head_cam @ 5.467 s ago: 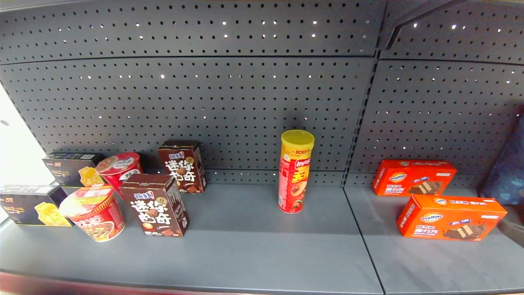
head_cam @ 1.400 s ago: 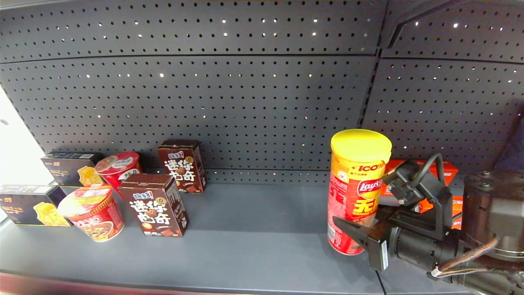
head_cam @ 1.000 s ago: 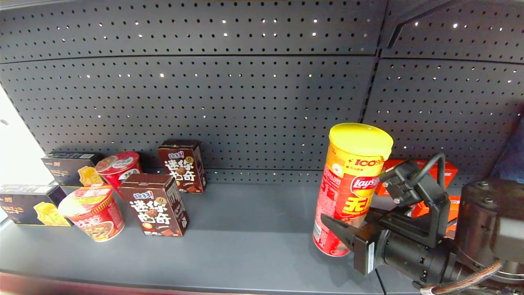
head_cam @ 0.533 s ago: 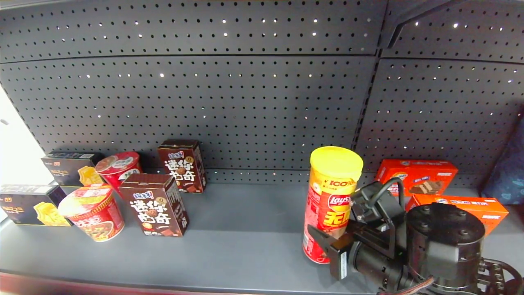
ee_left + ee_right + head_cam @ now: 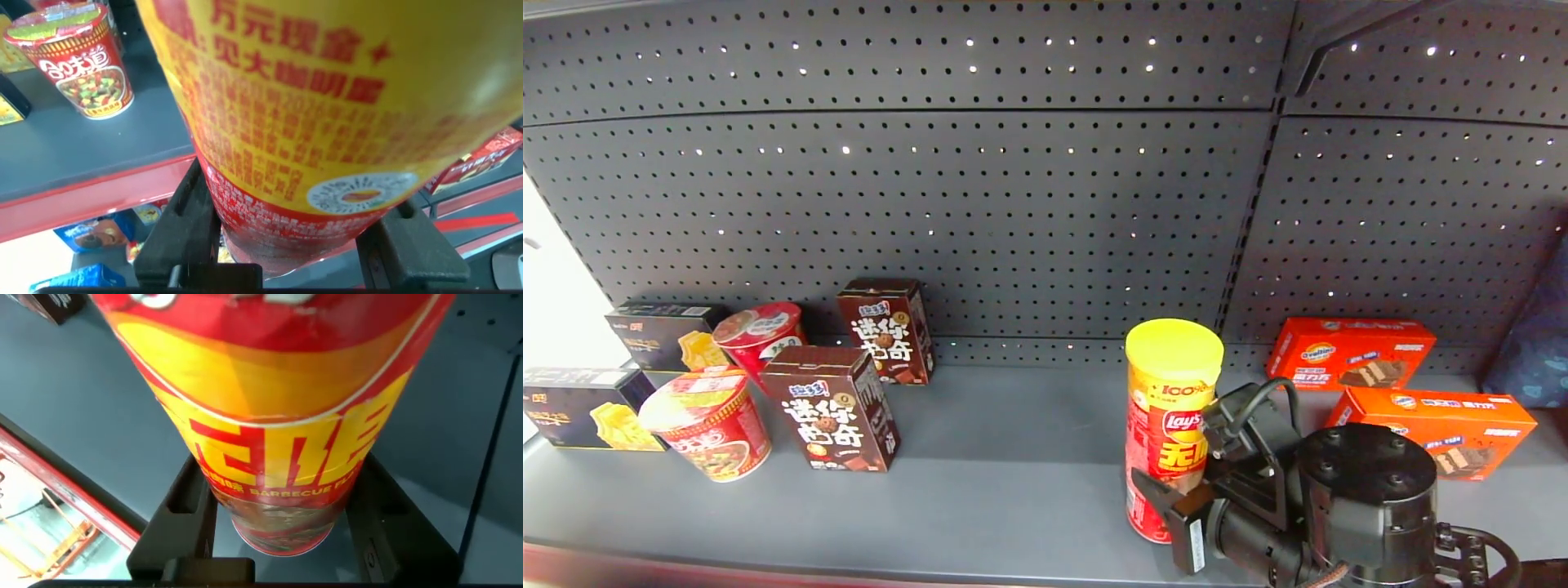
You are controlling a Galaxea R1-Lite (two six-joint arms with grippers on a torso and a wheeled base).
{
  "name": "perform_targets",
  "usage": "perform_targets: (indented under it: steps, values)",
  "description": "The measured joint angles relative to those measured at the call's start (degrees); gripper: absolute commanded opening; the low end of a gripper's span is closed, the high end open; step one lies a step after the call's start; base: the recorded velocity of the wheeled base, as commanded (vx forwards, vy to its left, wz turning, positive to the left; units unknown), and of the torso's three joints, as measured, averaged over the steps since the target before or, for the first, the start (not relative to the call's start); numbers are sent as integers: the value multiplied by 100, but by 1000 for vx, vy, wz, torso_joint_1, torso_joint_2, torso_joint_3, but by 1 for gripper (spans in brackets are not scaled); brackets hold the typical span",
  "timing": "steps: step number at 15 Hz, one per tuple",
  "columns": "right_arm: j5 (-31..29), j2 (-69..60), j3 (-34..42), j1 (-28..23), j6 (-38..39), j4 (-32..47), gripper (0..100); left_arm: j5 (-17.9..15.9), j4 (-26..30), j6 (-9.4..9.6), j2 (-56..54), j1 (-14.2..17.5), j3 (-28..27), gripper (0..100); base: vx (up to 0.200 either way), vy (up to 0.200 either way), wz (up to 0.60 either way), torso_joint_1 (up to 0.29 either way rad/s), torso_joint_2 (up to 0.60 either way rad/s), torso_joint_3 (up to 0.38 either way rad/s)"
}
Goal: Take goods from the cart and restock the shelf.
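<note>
**Chip can upright at the shelf front, held by the right pincer**

The right pincer (image 5: 1172, 500) is closed on the lower part of the chip can (image 5: 1174, 408); the can stands upright at 5 o'clock in the head view, near the front edge of the shelf (image 5: 1013, 490); whether its base touches the shelf cannot be told. At the can's 3 o'clock lie a front orange box (image 5: 1433, 429) and a rear orange box (image 5: 1347, 351), both apart from it. At its 9 o'clock, across bare shelf, stand a front brown box (image 5: 832, 408) and the front noodle cup (image 5: 709, 425). At 12 o'clock rises the perforated back panel (image 5: 1013, 212). The left wrist view adds the left pincer (image 5: 294, 245), clamped on a second chip can (image 5: 286, 106); beyond it are the front noodle cup (image 5: 78, 57) and the shelf's red edge (image 5: 98, 192).
</note>
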Motion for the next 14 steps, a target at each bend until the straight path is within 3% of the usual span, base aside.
perform_targets:
  steps: [11, 12, 14]
  values:
    - [-11, 91, 199, 211, -11, -132, 0, -6, -5, -1, 0, 0, 94, 0, 0, 0, 0, 0, 0, 0]
    - [-9, 91, 221, 211, -9, -143, 100, -6, -16, 0, 0, 0, 110, 0, 0, 0, 0, 0, 0, 0]
    - [-7, 95, 301, 207, -9, -145, 100, -9, -21, 0, 0, 0, 132, 0, 0, 0, 0, 0, 0, 0]
